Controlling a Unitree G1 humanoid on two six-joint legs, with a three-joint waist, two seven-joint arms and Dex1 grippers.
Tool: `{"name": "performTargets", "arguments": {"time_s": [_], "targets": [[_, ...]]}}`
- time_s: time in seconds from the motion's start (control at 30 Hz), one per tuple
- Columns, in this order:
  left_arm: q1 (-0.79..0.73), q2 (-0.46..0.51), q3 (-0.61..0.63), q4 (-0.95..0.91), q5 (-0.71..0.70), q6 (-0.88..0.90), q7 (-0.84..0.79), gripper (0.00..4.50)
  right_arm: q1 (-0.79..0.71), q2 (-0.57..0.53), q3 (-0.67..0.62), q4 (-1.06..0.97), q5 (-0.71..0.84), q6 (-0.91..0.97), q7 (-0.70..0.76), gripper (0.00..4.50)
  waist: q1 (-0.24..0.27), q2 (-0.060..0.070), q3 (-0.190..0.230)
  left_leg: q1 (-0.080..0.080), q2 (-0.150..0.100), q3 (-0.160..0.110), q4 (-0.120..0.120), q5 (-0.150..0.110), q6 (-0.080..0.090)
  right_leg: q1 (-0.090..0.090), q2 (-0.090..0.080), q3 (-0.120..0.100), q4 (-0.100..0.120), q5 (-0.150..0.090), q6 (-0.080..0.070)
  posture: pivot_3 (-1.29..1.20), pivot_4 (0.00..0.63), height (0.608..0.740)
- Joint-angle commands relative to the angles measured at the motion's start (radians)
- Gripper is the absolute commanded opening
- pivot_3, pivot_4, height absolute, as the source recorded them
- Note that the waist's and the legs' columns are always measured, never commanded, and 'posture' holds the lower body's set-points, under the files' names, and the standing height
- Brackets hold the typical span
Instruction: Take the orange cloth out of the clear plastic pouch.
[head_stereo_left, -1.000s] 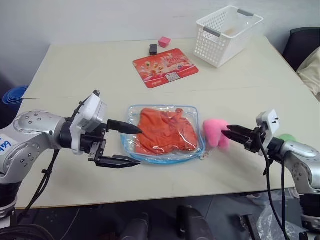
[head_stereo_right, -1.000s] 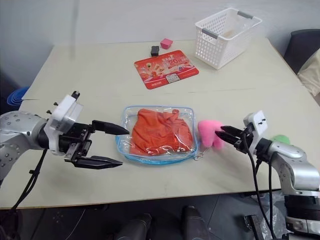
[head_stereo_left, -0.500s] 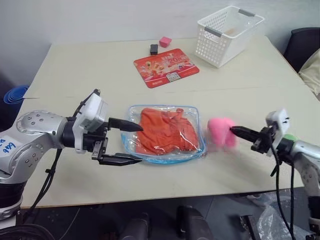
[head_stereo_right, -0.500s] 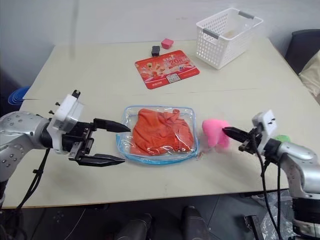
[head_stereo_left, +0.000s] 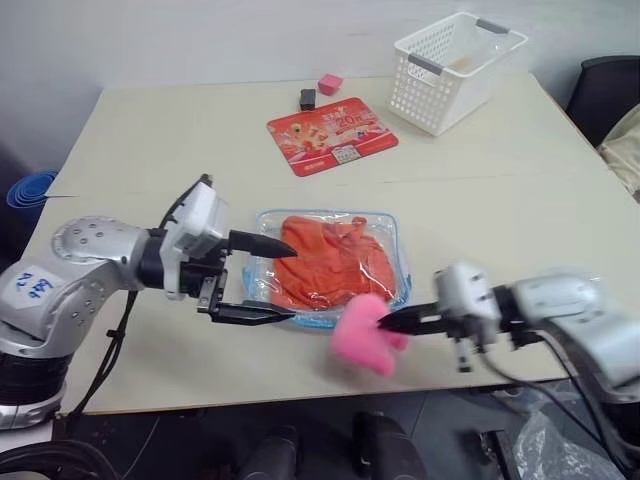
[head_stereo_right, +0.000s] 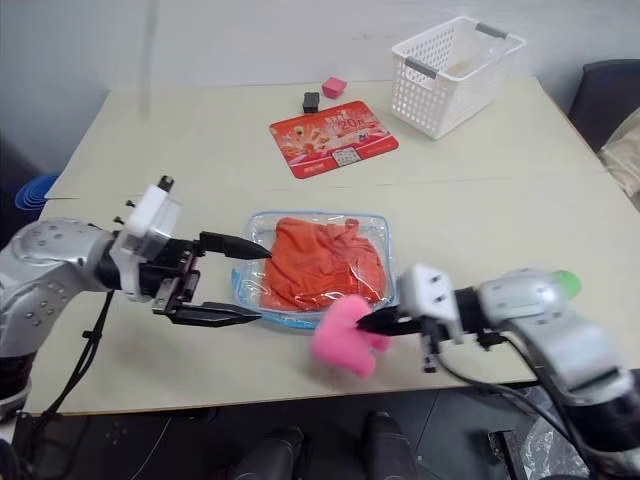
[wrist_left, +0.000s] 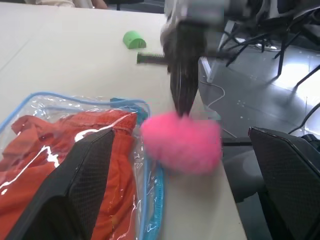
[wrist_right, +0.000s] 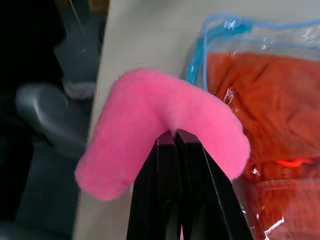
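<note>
Since a second ago I log my right gripper (head_stereo_left: 402, 322) swung from the tabletop's right side to the near edge, now clenched on the pink plush toy (head_stereo_left: 362, 336), which has left its spot just right of the clear plastic pouch (head_stereo_left: 325, 262) and sits at the pouch's near right corner, above the tabletop (head_stereo_left: 150, 140) just inside its edge. My left gripper (head_stereo_left: 278, 280) is little changed: released, fingers spread wide, upper fingertip over the pouch's left rim, lower one along its near left edge. The orange cloth (head_stereo_left: 330, 262) remains inside the pouch, flat at centre near the front edge. Far side holds the red printed card (head_stereo_left: 331, 134), a small black block (head_stereo_left: 307, 98), a pink block (head_stereo_left: 329, 83) and the white lattice basket (head_stereo_left: 455, 68) at the far right corner. A green object (wrist_left: 132, 39) lies right of the pouch. Bare tabletop stretches left and right of the pouch and between pouch and card.
</note>
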Motion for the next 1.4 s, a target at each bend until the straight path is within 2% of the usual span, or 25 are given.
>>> {"name": "performTargets", "arguments": {"time_s": [0.03, 0.13, 0.23, 0.43, 0.6, 0.73, 0.87, 1.0, 1.13, 1.23, 1.4], "targets": [[-0.021, -0.009, -0.007, -0.016, 0.027, -0.020, -0.011, 4.50, -0.007, 0.040, 0.089, 0.088, -0.198, -0.189, -0.062, 0.03, 0.001, 0.000, 0.000, 0.000, 0.000, 0.000, 0.000, 0.000, 0.000, 0.000, 0.000, 0.000, 0.000, 0.000, 0.000, 0.00, 0.150, 0.740], [-0.022, -0.014, -0.015, -0.020, 0.035, -0.016, -0.020, 4.50, 0.004, 0.076, 0.097, 0.103, -0.209, -0.206, -0.079, 0.03, 0.000, -0.001, -0.001, 0.000, 0.000, 0.000, 0.001, 0.000, 0.000, 0.000, 0.000, 0.000, 0.000, 0.000, 0.000, 0.00, 0.150, 0.740], [-0.001, -0.004, -0.049, -0.029, 0.090, -0.062, -0.057, 4.50, 0.024, 0.087, 0.079, 0.074, -0.177, -0.171, -0.075, 0.59, -0.006, -0.001, -0.001, 0.001, 0.001, 0.000, 0.001, 0.000, 0.000, 0.001, 0.001, 0.000, 0.001, 0.000, 0.000, 0.00, 0.150, 0.740], [-0.005, -0.024, -0.121, -0.004, 0.183, -0.153, -0.136, 4.50, 0.077, 0.038, -0.015, -0.054, -0.067, -0.066, -0.045, 2.44, 0.000, -0.001, -0.001, 0.001, 0.001, 0.000, 0.001, 0.000, -0.001, 0.001, 0.001, 0.000, 0.002, 0.000, -0.001, 0.00, 0.150, 0.740], [-0.066, -0.090, -0.230, 0.077, 0.309, -0.285, -0.199, 4.50, 0.080, 0.011, -0.236, -0.195, 0.211, 0.155, -0.074, 4.11, 0.004, -0.001, -0.001, 0.000, 0.001, 0.000, 0.002, 0.000, -0.001, 0.001, 0.001, 0.000, 0.000, 0.000, -0.001, 0.00, 0.150, 0.740], [-0.127, -0.175, -0.312, 0.163, 0.393, -0.373, -0.240, 4.50, 0.081, -0.075, -0.400, -0.187, 0.287, 0.234, -0.064, 4.11, 0.009, -0.001, -0.001, 0.000, 0.000, -0.001, 0.003, 0.000, 0.000, 0.002, 0.000, 0.000, -0.001, 0.001, 0.000, 0.00, 0.150, 0.740], [-0.178, -0.280, -0.380, 0.231, 0.429, -0.411, -0.273, 4.50, 0.162, -0.184, -0.467, -0.111, 0.185, 0.131, -0.013, 4.11, 0.012, -0.002, -0.001, -0.001, 0.000, -0.001, 0.002, 0.000, 0.000, 0.002, 0.000, -0.001, -0.001, 0.001, 0.000, 0.00, 0.150, 0.740], [-0.205, -0.351, -0.463, 0.296, 0.504, -0.483, -0.316, 4.50, 0.223, -0.232, -0.440, -0.017, 0.014, -0.099, 0.002, 4.11, 0.009, -0.002, -0.001, -0.001, 0.000, 0.000, 0.003, 0.000, 0.000, 0.001, 0.001, 0.000, 0.000, 0.001, 0.000, 0.00, 0.150, 0.740], [-0.202, -0.387, -0.542, 0.377, 0.614, -0.589, -0.337, 4.50, 0.184, -0.187, -0.355, 0.066, -0.107, -0.252, -0.050, 4.11, -0.002, -0.002, -0.001, 0.001, 0.001, 0.003, 0.003, 0.000, 0.000, 0.001, 0.001, 0.000, 0.001, 0.001, 0.000, 0.00, 0.150, 0.740], [-0.190, -0.397, -0.559, 0.403, 0.650, -0.628, -0.337, 3.95, 0.151, -0.147, -0.302, 0.115, -0.169, -0.342, -0.081, 4.14, 0.000, -0.002, -0.001, 0.001, 0.001, 0.003, 0.003, 0.000, 0.000, 0.001, 0.002, 0.000, 0.002, 0.001, 0.000, 0.00, 0.150, 0.740], [-0.182, -0.384, -0.553, 0.414, 0.674, -0.657, -0.345, 2.50, 0.099, -0.085, -0.241, 0.167, -0.218, -0.441, -0.116, 4.14, 0.002, -0.002, -0.001, 0.000, 0.000, 0.002, 0.004, 0.000, 0.000, 0.001, 0.001, 0.000, 0.002, 0.001, 0.000, 0.00, 0.150, 0.740]]}}
